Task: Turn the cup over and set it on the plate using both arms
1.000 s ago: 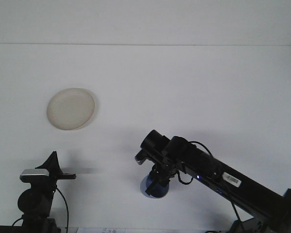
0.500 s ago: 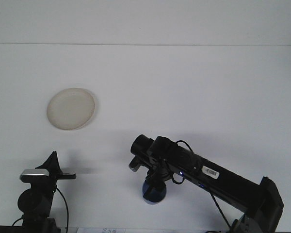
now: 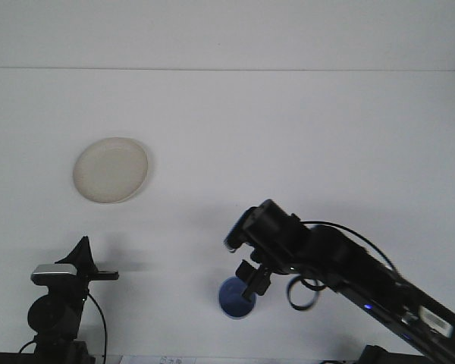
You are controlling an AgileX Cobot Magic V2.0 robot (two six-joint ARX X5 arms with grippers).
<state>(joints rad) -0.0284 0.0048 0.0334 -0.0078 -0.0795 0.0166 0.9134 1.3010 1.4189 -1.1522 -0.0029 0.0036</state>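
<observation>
The blue cup [image 3: 236, 299] sits low on the white counter [image 3: 288, 136], near its front edge and a little right of centre, and its round face is turned up toward the camera — a dark blue disc ringed by a lighter rim, so its long axis runs roughly toward the lens rather than along the counter; whether that face is the mouth or the base cannot be made out. The right tool [image 3: 253, 282] comes down at the cup's upper right edge, its dark fingers overlapping the rim, but from this angle it is impossible to tell how far they are spread or whether they have hold of the cup. The right arm reaches in from the lower right corner, with a loop of cable hanging just beside the cup. The cream plate [image 3: 111, 170] lies well apart, up and to the left, with bare counter between it and the cup. The left tool [image 3: 98, 274] stays low at the left edge — its fingers look drawn together and carry nothing.
</observation>
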